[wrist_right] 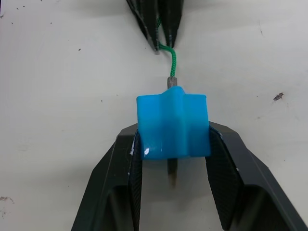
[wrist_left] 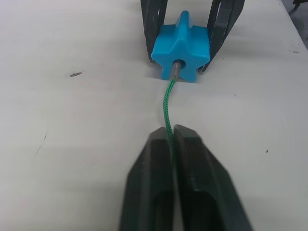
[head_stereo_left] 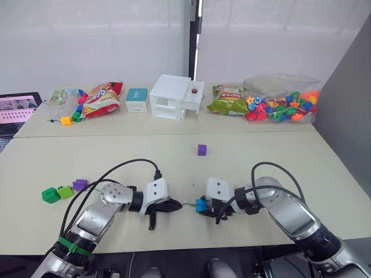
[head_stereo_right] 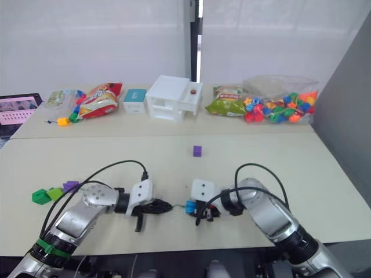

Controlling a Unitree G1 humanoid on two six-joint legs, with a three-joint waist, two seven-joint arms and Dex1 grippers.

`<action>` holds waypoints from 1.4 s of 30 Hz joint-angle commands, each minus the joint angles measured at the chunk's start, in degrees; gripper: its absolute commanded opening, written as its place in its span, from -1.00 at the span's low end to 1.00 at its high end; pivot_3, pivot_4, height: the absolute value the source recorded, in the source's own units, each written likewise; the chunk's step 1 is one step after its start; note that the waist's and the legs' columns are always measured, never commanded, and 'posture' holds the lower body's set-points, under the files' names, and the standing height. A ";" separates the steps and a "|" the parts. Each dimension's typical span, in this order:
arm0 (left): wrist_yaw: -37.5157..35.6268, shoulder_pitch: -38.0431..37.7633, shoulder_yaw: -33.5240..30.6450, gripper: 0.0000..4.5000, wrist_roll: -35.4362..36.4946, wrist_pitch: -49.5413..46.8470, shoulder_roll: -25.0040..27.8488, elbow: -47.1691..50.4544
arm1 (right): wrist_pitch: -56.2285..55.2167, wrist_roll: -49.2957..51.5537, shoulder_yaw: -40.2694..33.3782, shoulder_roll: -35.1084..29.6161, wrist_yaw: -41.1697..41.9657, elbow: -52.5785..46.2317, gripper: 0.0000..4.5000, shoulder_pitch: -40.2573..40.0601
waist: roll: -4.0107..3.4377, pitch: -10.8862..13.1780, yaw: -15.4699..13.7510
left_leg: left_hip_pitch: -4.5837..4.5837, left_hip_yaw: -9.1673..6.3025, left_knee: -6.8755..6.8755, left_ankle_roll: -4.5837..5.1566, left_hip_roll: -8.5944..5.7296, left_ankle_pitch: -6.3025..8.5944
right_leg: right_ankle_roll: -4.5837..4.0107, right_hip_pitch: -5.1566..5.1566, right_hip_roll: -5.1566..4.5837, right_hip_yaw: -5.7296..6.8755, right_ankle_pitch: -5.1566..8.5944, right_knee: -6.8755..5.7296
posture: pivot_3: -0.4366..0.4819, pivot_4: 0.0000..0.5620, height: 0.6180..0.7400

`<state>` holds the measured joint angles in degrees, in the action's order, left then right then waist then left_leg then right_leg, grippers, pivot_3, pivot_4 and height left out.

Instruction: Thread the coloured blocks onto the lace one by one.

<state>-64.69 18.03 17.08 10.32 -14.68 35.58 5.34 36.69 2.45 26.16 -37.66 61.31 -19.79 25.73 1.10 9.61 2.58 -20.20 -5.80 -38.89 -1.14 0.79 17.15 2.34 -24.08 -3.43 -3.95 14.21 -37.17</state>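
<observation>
Right, from the head camera I see my two grippers meeting at the near edge of the table (head_stereo_left: pixel 324 174), with the blue block (head_stereo_left: pixel 200 204) between them as my landmark. My right gripper (wrist_right: pixel 172 144) holds that block, one black finger pressed on each side. My left gripper (wrist_left: pixel 172 139) sits just to the left of the block, fingers closed tight on the lace (wrist_left: pixel 167 103).

The wrist cameras give me what the head view cannot. The left wrist view shows the block is star-shaped in profile, with the lace's stiff pale tip entering its centre hole. The right wrist view shows that tip poking out of the block's other side, between my right fingers, so the tip runs right through.

The head view, in turn, shows the rest of the set. A purple block (head_stereo_left: pixel 202 150) lies beyond the blue one, farther up the table. Well to the left of it, a dark green block (head_stereo_left: pixel 50 195), a light green block (head_stereo_left: pixel 65 191) and another purple block (head_stereo_left: pixel 80 184) sit in a row, touching or nearly so. Far behind the blue block, along the back, stand a white box (head_stereo_left: pixel 175 97), snack bags and a bag of mixed beads (head_stereo_left: pixel 282 104).
</observation>
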 commanded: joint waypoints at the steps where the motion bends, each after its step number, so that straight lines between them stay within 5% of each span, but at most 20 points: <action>1: -0.04 -0.29 1.16 -1.00 -0.60 0.55 -0.80 -0.22 | 0.92 0.19 1.44 -0.18 0.21 -0.36 -0.40 -0.76 | 0.00 0.00 -0.03 | 0.00 0.00 0.00 0.00 0.00 0.00 | 0.00 0.00 0.00 0.00 0.00 0.00 | -0.05 -0.47 1.00; 26: 2.49 1.73 -0.44 -1.00 -0.33 -3.56 -2.99 2.23 | 1.62 -1.81 5.06 4.55 -1.00 2.93 -0.40 2.94 | 0.01 -0.03 0.38 | 0.04 0.00 -0.01 0.00 0.03 -0.01 | 0.00 0.00 0.04 0.00 0.00 -0.02 | -0.05 -0.47 1.00; 34: 1.46 3.06 -2.39 0.10 2.73 -7.64 -1.67 5.13 | 2.98 -1.51 4.09 4.88 -1.86 2.45 -0.40 2.66 | 0.01 -0.03 0.41 | 0.03 0.00 -0.01 0.00 0.03 -0.01 | 0.00 -0.03 0.03 0.00 0.00 -0.06 | -0.05 -0.47 1.00; 35: 1.24 3.28 -2.17 0.26 2.57 -7.86 -1.20 5.73 | 3.49 -1.11 3.32 5.03 -2.24 2.01 -0.05 2.68 | 0.01 -0.03 0.40 | 0.03 0.00 -0.01 0.00 0.03 -0.01 | 0.00 -0.03 0.03 0.00 0.00 -0.05 | -0.05 -0.47 1.00; 39: -0.37 4.80 -0.26 0.82 1.89 -10.05 0.30 8.03 | 5.10 0.45 0.89 2.97 -1.67 -1.25 0.52 2.09 | 0.00 -0.02 0.03 | 0.00 -0.01 0.00 0.00 0.02 -0.01 | 0.00 -0.06 0.03 0.00 0.00 -0.06 | -0.05 -0.47 1.00; 42: -0.06 5.10 1.21 0.82 1.06 -10.82 0.29 8.67 | 5.94 0.92 -0.24 1.17 -1.69 -3.10 0.97 1.41 | 0.00 -0.02 -0.33 | -0.05 -0.01 -0.01 0.00 -0.03 0.00 | 0.00 -0.05 -0.03 0.00 0.00 -0.01 | -0.05 -0.47 1.00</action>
<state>-64.50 22.73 17.40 11.34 -25.06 35.72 12.07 41.99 2.41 27.08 -35.70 59.16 -20.67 27.88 1.10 9.59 2.24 -20.27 -5.81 -38.90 -1.14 0.75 17.15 2.34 -24.12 -3.48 -3.94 14.21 -37.18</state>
